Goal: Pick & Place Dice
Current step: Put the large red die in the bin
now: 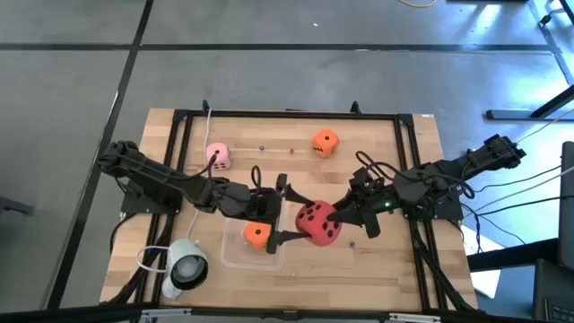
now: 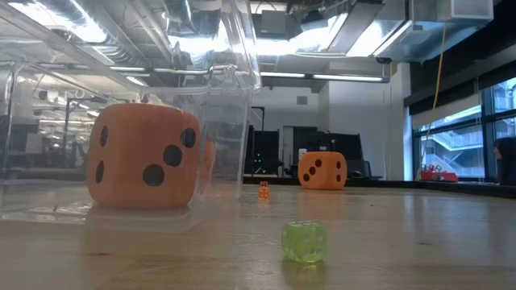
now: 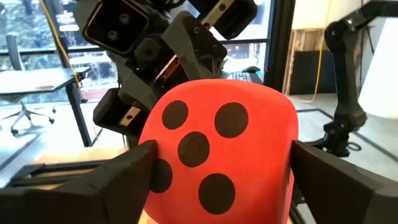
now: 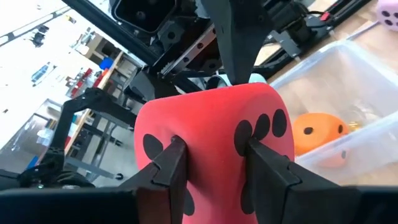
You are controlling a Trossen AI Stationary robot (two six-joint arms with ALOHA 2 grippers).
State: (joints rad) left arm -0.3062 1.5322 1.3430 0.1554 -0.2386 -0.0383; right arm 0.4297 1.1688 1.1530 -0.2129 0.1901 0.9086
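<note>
A large red die with dark pips is held clear of the table between both grippers, just right of a clear container. My left gripper reaches it from the table's left and my right gripper from the right. One orange die rests on its base inside the container, shown up close in the low view as orange die. A second orange die and the pale pink die sit on the far part of the table. The red die is outside the low view. My left gripper has the red die between its two fingers, which lie against two opposite side faces; it comes level from the table's left. The die sits clear of the table. My right gripper pinches the red die between its fingers, level from the table's right. The soft wall is dented in at both fingers.
A white round device with a cable lies near the table's near-left corner. A small green translucent die and a tiny orange one lie on the wood. A black frame borders the table. Bare wood lies at the far middle.
</note>
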